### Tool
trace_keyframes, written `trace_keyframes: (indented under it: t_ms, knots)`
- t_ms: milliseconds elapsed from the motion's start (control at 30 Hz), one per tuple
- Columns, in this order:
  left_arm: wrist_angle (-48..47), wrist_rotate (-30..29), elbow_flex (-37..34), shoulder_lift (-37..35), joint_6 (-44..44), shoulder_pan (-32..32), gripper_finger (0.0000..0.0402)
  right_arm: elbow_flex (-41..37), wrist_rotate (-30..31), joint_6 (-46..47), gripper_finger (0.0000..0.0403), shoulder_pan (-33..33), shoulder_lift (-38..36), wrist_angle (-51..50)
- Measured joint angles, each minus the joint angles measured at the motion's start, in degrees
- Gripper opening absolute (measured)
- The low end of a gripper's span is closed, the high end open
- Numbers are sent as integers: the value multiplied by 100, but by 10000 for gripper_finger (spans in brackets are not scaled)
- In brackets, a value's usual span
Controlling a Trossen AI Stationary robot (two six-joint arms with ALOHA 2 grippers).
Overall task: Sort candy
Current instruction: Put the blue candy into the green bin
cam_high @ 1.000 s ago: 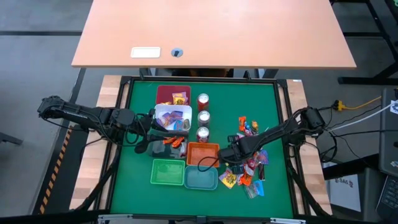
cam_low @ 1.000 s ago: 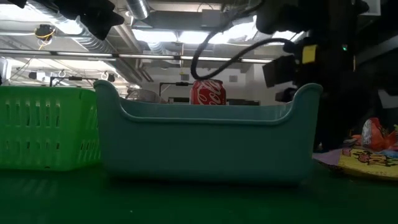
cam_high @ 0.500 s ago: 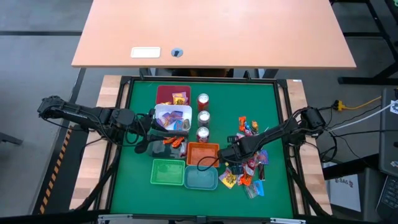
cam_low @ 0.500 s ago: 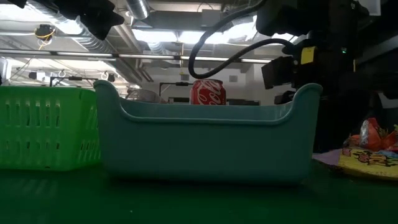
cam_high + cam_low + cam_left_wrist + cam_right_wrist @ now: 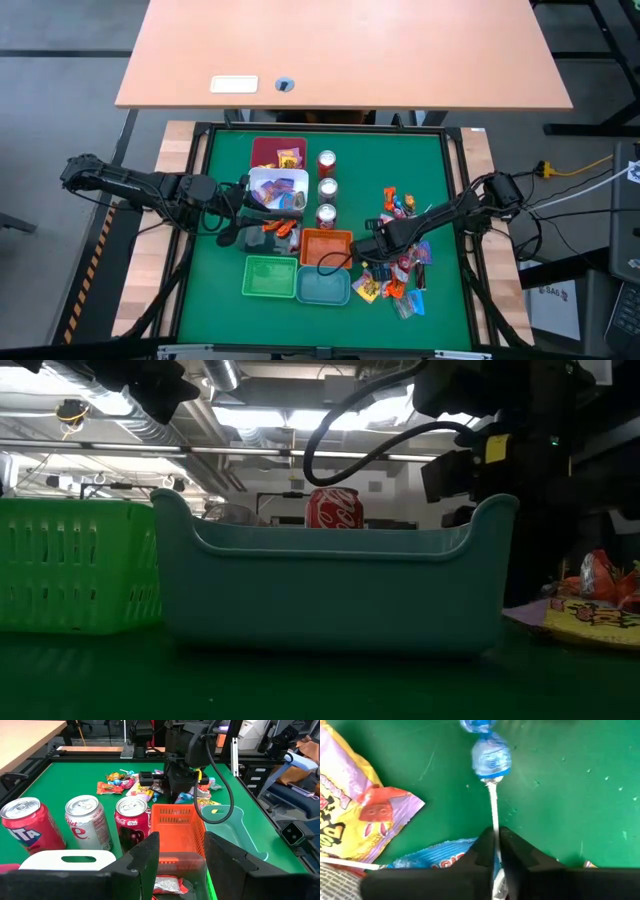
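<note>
While the left gripper (image 5: 177,865) waits with jaws spread by the orange bin (image 5: 325,246), the right gripper (image 5: 496,851) pinches the blue lollipop (image 5: 491,757) lying on the green table (image 5: 570,795) by its thin white stick, light, stiff, likely to swivel.

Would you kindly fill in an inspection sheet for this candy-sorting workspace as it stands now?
Surface: green mat, framed in black.
Job's things: loose candy pile on the mat's right side; blue lollipop lying on the mat; some candy in the white bin and maroon bin.
Clutter: three cans in a row; orange bin, green bin, teal bin.
Grippers: right gripper shut on the lollipop's stick; left gripper open, beside the white bin.
Cables: black cable looping from the right arm.
Surroundings: wooden desk beyond the mat.
</note>
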Motion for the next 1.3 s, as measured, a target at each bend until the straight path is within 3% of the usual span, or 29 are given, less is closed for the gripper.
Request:
trace_keyframes:
  t_ms: [333, 767, 1133, 1300]
  knots:
    - [0, 0, 0, 0, 0, 0, 144, -15, -101, 202, 9, 4, -77, -85]
    - [242, -1, -2, 39, 0, 0, 143, -15, 56, 630, 4, 4, -997, -867]
    - [1894, -13, -7, 1049, 17, 0, 143, -7, 590, 647, 2, 0, -1695, -653]
    - [2543, -13, -7, 1622, 18, 0, 143, -7, 981, 598, 2, 0, -2031, -57]
